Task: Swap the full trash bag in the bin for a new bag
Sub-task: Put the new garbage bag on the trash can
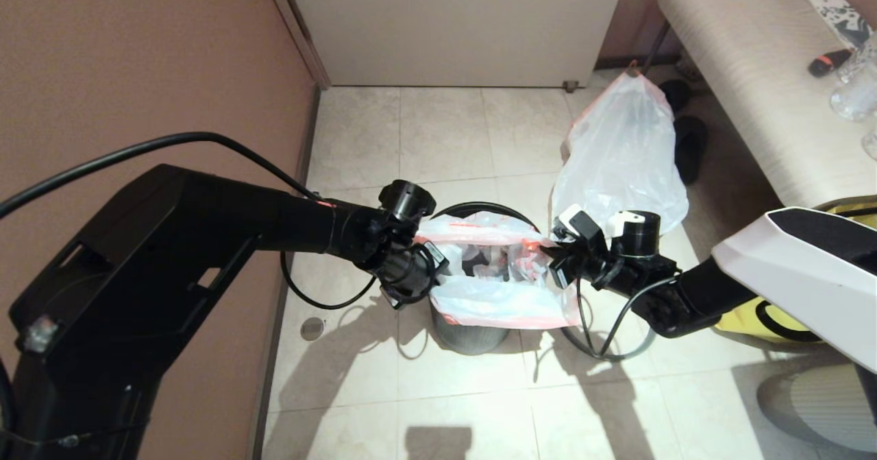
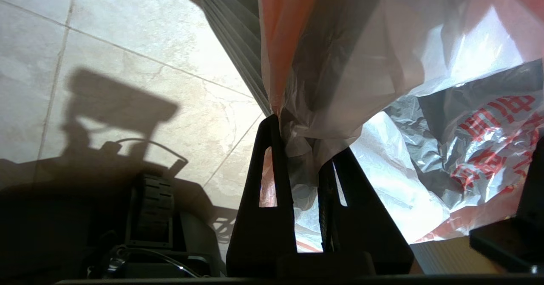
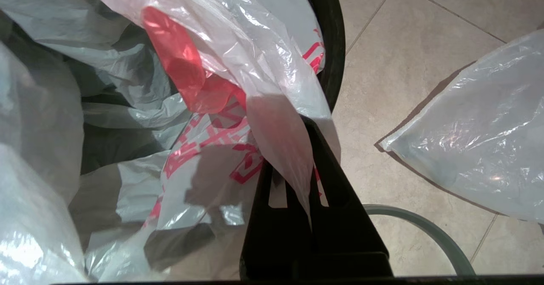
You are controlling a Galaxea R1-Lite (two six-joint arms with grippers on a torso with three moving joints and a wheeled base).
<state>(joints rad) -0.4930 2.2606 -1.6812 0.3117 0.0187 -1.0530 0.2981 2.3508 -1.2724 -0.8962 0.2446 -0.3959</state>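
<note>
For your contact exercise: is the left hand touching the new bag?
Touching. The left wrist view shows the left hand shut on the new bag.

Head view high, looking down; both wrist views close behind pincers, sharing the new bag [image 2: 446,140].

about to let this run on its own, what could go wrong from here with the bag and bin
1. The left gripper and right gripper each pinch only a thin fold of the new bag; pulling apart could tear it or let it slip.
2. The hem drapes over the near side of the bin but seems not to wrap the far rim, so it may fall in.
3. The grey ring lies on the floor, so nothing clamps the bag yet.
</note>
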